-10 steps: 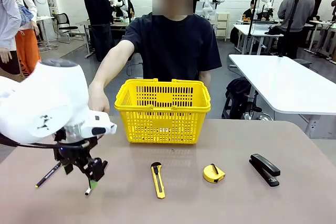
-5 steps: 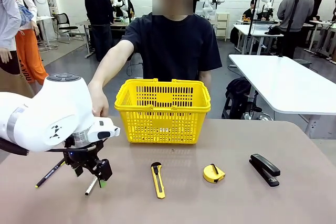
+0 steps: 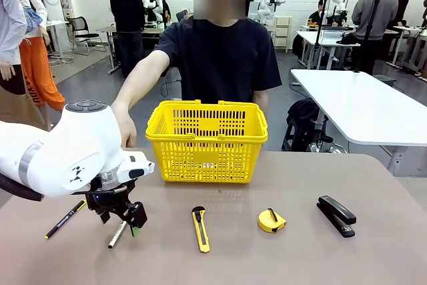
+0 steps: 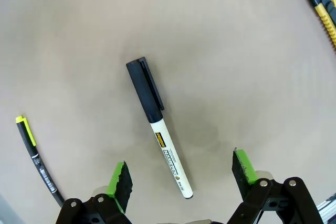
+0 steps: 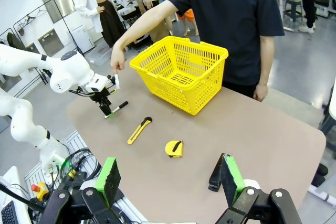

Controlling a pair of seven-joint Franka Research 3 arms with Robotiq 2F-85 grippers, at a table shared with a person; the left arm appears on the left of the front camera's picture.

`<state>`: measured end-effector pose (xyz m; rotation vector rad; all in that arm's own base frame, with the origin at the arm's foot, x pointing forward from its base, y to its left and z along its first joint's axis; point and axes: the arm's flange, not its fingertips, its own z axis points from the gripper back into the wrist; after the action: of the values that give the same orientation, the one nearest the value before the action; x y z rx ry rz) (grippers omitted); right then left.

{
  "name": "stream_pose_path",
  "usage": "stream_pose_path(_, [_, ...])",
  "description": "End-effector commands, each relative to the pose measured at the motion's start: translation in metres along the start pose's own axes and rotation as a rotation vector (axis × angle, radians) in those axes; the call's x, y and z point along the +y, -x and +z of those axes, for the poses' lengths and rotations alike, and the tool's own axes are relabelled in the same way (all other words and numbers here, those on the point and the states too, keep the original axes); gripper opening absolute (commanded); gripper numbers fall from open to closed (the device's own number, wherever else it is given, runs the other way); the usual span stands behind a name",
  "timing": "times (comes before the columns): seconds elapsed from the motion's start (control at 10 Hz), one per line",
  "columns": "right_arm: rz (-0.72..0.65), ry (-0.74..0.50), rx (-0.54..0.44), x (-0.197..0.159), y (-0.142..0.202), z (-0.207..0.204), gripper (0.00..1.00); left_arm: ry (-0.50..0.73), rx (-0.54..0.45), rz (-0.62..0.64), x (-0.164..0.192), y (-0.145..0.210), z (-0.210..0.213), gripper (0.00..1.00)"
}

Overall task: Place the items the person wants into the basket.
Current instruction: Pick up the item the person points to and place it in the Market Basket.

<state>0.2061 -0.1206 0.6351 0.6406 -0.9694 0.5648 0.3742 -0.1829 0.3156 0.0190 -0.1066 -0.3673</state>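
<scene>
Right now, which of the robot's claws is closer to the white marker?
Left. The left gripper is right over the white marker, with an open finger on either side of it. The right gripper hangs open at the table's other end, on the stapler side, well away from the marker.

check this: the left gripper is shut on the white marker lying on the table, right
No, the left gripper is open, not shut on it. The left wrist view shows its fingers spread either side of the white marker lying on the table.
</scene>
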Motion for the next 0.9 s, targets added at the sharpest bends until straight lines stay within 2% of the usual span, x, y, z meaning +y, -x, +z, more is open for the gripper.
stream_pose_path(0.0, [0.006, -0.016, -0.012, -0.0019, -0.0003, -0.0032, 1.00, -0.045, -0.023, 0.040, -0.0034, -0.0097, -0.0075, 1.00])
stream_pose_path(0.1, [0.006, -0.016, -0.012, -0.0019, -0.0003, -0.0032, 1.00, -0.051, -0.021, 0.043, -0.0039, -0.0107, -0.0085, 1.00])
stream_pose_path(0.2, [0.006, -0.016, -0.012, -0.0019, -0.0003, -0.0032, 1.00, -0.049, -0.025, 0.028, -0.0032, -0.0119, -0.0096, 0.78])
stream_pose_path(0.3, [0.006, -0.016, -0.012, -0.0019, -0.0003, -0.0032, 1.00, -0.062, -0.013, 0.025, -0.0046, -0.0120, -0.0100, 0.48])
stream_pose_path(0.4, [0.006, -0.016, -0.012, -0.0019, -0.0003, -0.0032, 1.00, -0.060, -0.013, 0.024, -0.0047, -0.0122, -0.0099, 0.25])
stream_pose_path(0.5, [0.006, -0.016, -0.012, -0.0019, -0.0003, -0.0032, 1.00, -0.060, -0.009, 0.023, -0.0040, -0.0119, -0.0103, 0.42])
stream_pose_path(0.6, [0.006, -0.016, -0.012, -0.0019, -0.0003, -0.0032, 1.00, -0.061, 0.005, 0.020, -0.0044, -0.0116, -0.0124, 0.00])
stream_pose_path(0.8, [0.006, -0.016, -0.012, -0.0019, -0.0003, -0.0032, 1.00, -0.064, 0.013, 0.016, -0.0049, -0.0111, -0.0154, 0.00])
